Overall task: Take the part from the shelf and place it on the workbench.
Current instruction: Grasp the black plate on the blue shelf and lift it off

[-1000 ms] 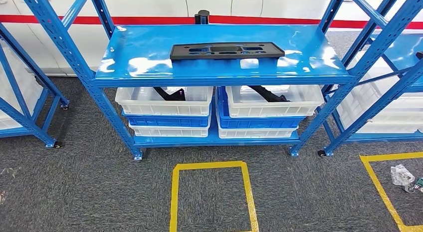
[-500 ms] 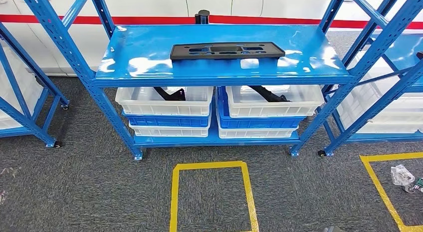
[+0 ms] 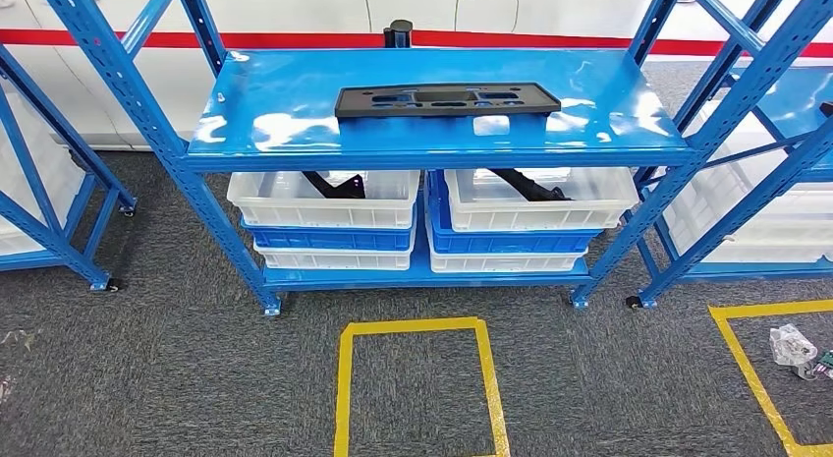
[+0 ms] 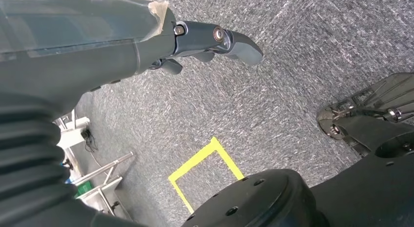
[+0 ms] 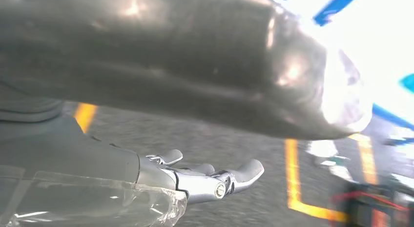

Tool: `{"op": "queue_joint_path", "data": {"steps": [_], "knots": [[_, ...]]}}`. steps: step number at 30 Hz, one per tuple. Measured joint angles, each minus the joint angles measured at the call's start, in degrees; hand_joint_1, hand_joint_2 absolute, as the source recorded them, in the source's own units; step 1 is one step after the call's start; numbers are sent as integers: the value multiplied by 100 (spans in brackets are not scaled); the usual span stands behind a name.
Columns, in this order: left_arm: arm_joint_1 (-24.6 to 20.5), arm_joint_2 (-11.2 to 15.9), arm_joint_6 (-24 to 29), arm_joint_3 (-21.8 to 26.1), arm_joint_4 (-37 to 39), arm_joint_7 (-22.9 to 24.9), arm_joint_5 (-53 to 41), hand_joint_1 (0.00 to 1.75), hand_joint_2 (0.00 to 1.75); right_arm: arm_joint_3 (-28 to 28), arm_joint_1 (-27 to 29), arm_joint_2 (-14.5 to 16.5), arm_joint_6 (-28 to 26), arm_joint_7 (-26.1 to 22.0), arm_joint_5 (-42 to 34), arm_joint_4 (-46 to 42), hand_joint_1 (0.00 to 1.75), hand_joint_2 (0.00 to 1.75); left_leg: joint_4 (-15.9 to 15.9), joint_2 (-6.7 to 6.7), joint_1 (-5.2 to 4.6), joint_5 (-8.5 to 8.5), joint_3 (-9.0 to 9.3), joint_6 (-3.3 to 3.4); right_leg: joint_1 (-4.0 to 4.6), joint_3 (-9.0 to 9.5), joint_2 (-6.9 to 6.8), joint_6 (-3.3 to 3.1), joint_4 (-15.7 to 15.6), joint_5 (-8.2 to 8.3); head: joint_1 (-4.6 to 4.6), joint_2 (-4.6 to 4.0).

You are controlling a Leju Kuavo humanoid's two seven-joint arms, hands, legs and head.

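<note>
Part (image 3: 447, 99) placement decides the coming reach: the flat black plate lies on the top board of the blue shelf (image 3: 295, 123), its long axis running side to side along the board, roughly centred between the shelf's two front posts and nearer the board's back edge than its front lip. Nothing touches it.

Both arms hang low, well short of the shelf. The left hand (image 4: 195, 44) shows in its wrist view over grey carpet, fingers spread and holding nothing, with a corner of yellow tape (image 4: 202, 161) on the floor beyond it. The right hand (image 5: 195, 180) shows likewise above the carpet, fingers loosely extended and apart, nothing between them; that picture is blurred and washed out by glare, so finer detail of its pose is hard to judge.

From either hand the part lies up and forward, at shelf-board height, well apart from both. Because it sits near the middle of the shelf, neither arm looks clearly nearer; the part's long sideways span suggests each hand could take one end, or one hand could grip it near the centre. The reach has to pass over the board's front lip.

Below the board, white bins (image 3: 324, 197) stacked with blue ones hold other dark parts, and these are not the target.
</note>
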Motion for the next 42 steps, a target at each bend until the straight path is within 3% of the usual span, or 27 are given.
{"op": "queue_joint_path", "data": {"steps": [9,20,30,42], "knots": [[0,-3,24,75,37,5,9,0,0,824,20,234,19,-70,-959,-1374,0,0,0,0,0,0,1,0,0,-1,0,0,0,0,0,0],[3,-9,25,152,50,13,14,0,0,2202,295,701,265,-87,-1480,-3339,0,0,0,0,0,0,1,0,0,13,0,0,1,0,1,0],[63,-15,33,226,52,1,39,0,0,3647,609,1066,694,-95,-1454,-5001,0,0,0,0,0,3,5,-1,0,48,0,1,2,1,1,0],[92,-16,31,296,52,-24,40,0,0,5718,872,1139,1373,-92,-928,-6263,0,0,0,-1,1,4,8,-2,0,50,0,1,3,1,1,0]]}}
